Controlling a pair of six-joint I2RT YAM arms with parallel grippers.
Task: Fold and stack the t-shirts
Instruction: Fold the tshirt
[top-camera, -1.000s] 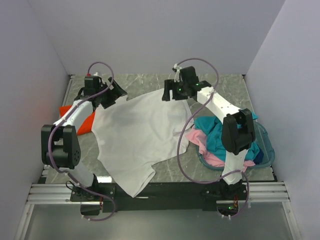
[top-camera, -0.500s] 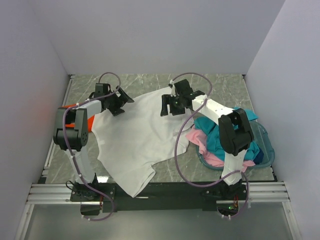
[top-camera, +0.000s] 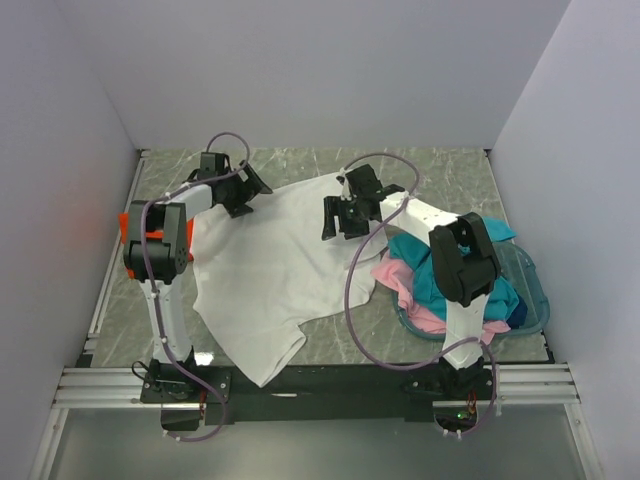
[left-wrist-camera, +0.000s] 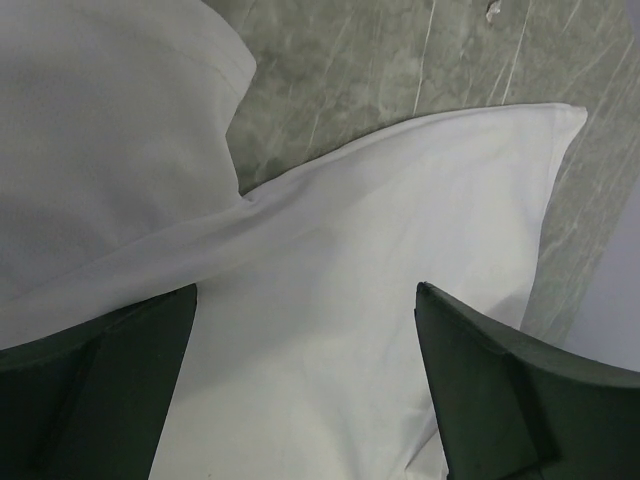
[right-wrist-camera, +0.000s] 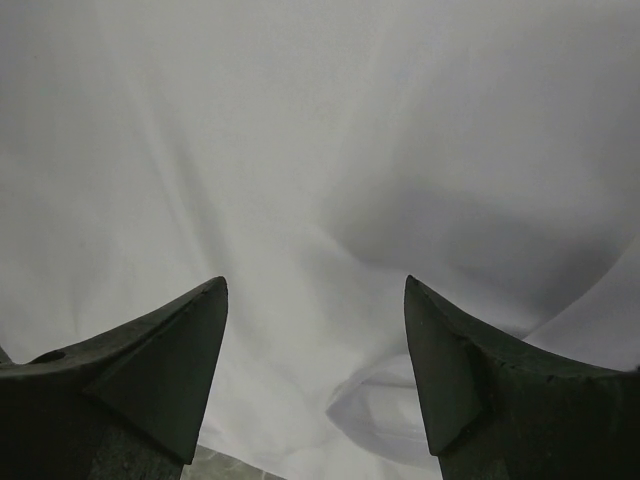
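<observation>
The white t-shirt (top-camera: 265, 280) spread beneath me is plain, with no print. At the far left lies a bright orange t-shirt (top-camera: 127, 222). To the right, a pink t-shirt (top-camera: 392, 275) and a teal t-shirt (top-camera: 425, 255) spill from a translucent teal basket (top-camera: 538, 300). The table (top-camera: 450, 175) is grey marble with pale veins. My fingers (left-wrist-camera: 100, 400) are near black and my cables (top-camera: 355, 290) are purple.

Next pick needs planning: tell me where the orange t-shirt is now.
In the top view, the orange t-shirt lies at the table's left edge, largely hidden behind the left arm, just left of the spread white t-shirt.
</observation>
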